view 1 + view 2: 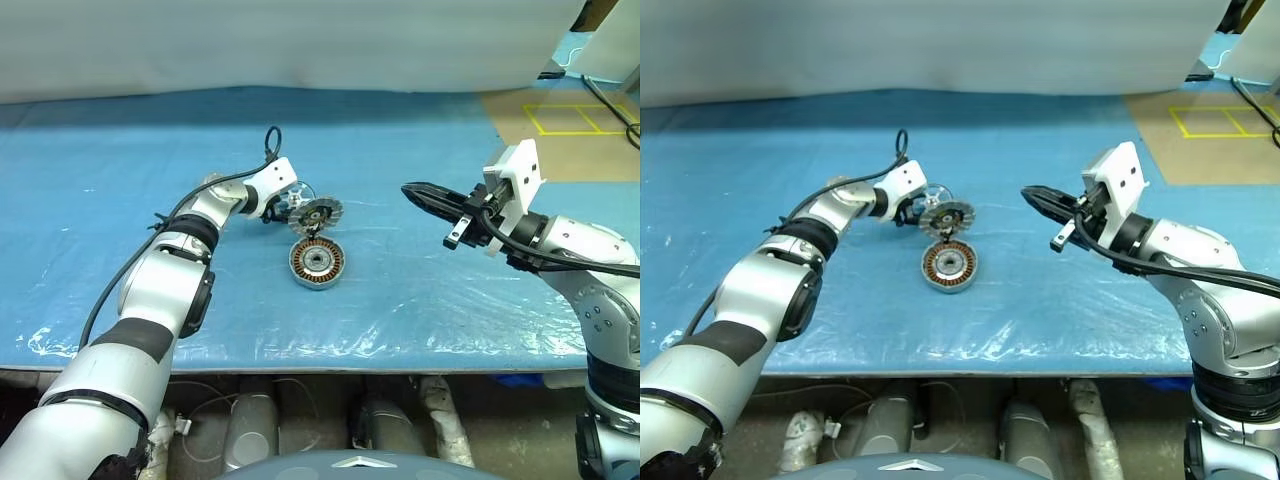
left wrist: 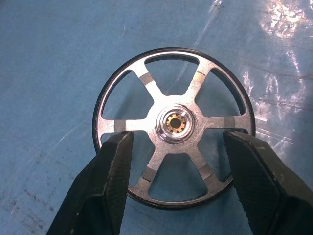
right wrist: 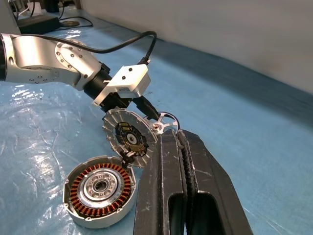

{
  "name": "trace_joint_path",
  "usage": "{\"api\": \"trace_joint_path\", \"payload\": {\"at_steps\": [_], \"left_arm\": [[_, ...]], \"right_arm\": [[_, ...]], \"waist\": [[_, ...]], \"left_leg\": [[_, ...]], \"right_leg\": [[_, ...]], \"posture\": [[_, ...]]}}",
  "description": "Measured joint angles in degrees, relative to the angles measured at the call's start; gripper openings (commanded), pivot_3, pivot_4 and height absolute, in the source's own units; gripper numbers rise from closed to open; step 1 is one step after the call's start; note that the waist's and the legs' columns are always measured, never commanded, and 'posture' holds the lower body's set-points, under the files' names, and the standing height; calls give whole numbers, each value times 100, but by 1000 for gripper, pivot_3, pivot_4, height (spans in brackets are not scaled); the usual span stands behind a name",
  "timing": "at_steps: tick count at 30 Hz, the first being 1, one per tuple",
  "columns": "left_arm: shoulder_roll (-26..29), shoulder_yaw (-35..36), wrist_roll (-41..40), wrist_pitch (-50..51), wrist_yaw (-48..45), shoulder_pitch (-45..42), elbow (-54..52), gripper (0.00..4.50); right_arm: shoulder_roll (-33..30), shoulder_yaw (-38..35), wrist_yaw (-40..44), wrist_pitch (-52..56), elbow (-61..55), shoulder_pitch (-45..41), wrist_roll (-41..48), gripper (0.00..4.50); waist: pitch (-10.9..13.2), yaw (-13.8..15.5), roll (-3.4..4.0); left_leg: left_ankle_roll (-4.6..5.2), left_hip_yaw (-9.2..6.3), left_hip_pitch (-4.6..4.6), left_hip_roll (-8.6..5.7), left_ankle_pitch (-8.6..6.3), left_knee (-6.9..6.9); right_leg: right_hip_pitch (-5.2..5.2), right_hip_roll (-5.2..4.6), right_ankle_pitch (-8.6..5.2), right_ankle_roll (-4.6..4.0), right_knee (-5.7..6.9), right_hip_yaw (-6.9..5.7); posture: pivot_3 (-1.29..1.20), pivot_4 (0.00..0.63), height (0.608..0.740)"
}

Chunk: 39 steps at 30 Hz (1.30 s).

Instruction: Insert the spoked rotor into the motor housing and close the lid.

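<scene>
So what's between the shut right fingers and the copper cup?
Just bare blue plastic sheet separates the right fingers from the motor housing, in the left eye view.

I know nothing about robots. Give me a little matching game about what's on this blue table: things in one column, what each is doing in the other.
Things:
1. rotor
2. housing
3. lid
4. right hand

States:
A. shut, up in the air
B. tilted up on its edge
C. lying flat, copper ring facing up
D. between the open fingers of the left hand

Pairs: 1-D, 2-C, 3-B, 4-A
</scene>
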Motion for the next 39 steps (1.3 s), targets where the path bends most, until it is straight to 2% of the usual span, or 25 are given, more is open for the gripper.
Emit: {"api": "trace_joint_path", "payload": {"at_steps": [4, 7, 10, 17, 18, 24, 30, 39], "left_arm": [[10, -82, 83, -158, 16, 13, -7, 3085], [26, -87, 77, -251, -105, 29, -10, 2554], [22, 42, -45, -223, -281, 73, -9, 1548], [37, 57, -39, -184, -151, 75, -53, 1548], [46, 64, -47, -186, -169, 80, -53, 1249], [117, 154, -101, -217, -129, 167, -97, 1206], [277, 677, -564, -289, -181, 445, -100, 1206], [720, 1519, -1450, -661, -763, 883, -282, 1206]], "right_arm": [[1, 84, -36, -16, 0, 48, -29, 9], [1, 94, -61, -48, 0, 49, -34, 0], [7, 94, -104, -81, 3, 44, -32, 0], [8, 168, -133, -196, 104, 5, -120, 0], [8, 210, -124, -218, 120, 5, -139, 0], [7, 313, -38, -292, 271, -54, -239, 0], [7, 456, 53, -408, 432, -138, -358, 0], [19, 719, 321, -696, 919, -513, -538, 0]], "waist": [[0, 0, 0], [0, -1, 0], [0, -1, 0], [-1, -6, 2], [-1, -9, 2], [-1, -20, 2], [0, -44, 2], [2, -41, 3]], "left_leg": [[3, 0, 0, 0, -2, 0], [3, 0, 1, 0, -2, 0], [2, 0, 0, 0, -2, 0], [3, -1, 14, -2, -2, 1], [2, -1, 14, -2, -2, 1], [3, -1, 16, -3, -2, 0], [3, -1, 14, -3, -2, -1], [2, 0, 1, -2, -2, -4]], "right_leg": [[0, 0, 0, 0, 0, 0], [0, 0, 0, 0, 0, 0], [0, 0, 0, 0, 0, 0], [10, -1, -11, -19, 0, 3], [10, -1, -12, -19, 0, 4], [11, -1, -11, -18, 0, 4], [9, 0, -12, -20, -2, 4], [-2, -1, -12, -21, -1, 2]], "posture": [[0, 150, 740], [0, 150, 740], [0, 150, 740], [0, 150, 740], [0, 150, 740], [0, 150, 740], [0, 150, 740], [0, 150, 740]]}}
